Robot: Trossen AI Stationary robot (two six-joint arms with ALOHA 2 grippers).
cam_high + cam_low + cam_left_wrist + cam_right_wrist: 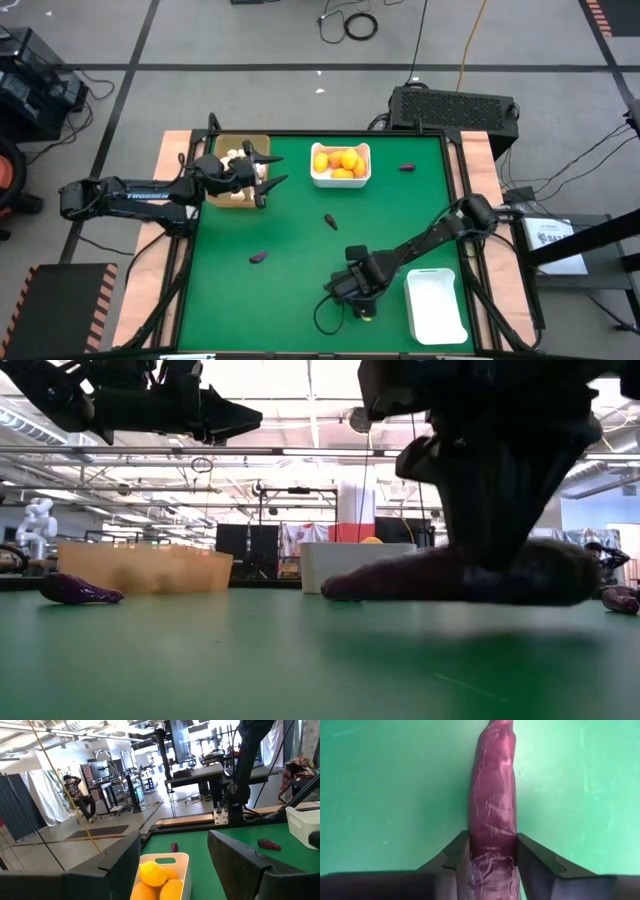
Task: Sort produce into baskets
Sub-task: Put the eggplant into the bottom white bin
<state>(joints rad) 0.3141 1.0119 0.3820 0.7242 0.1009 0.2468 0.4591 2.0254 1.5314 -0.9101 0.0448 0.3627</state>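
Note:
A long dark purple eggplant (pixel 492 795) is held just above the green table near its front edge, seen close up in the low view (pixel 400 582). My right gripper (pixel 362 308) stands over it pointing down, shut on it. My left gripper (pixel 270 170) hovers open and level above the tan tray (pixel 258 140), which holds white bulbs (pixel 235 157). A white bin (pixel 340 183) at the far middle holds orange-yellow fruits (pixel 338 161). Small purple pieces lie loose on the table (pixel 258 258), (pixel 330 221), (pixel 406 167). My right gripper pinches the eggplant's two long sides (pixel 476 845) between its two fingers (pixel 532 857), on the thicker part away from the tapered end. The fingers come from above, pointing down, and lie across it. The eggplant hangs level a little clear of the table (pixel 300 640).
An empty white bin (pixel 435 305) stands at the front right, close beside my right gripper. Wooden boards edge the table left and right. The green middle between the loose pieces is open. Beyond the table, a person sits far off in the room (pixel 75 795).

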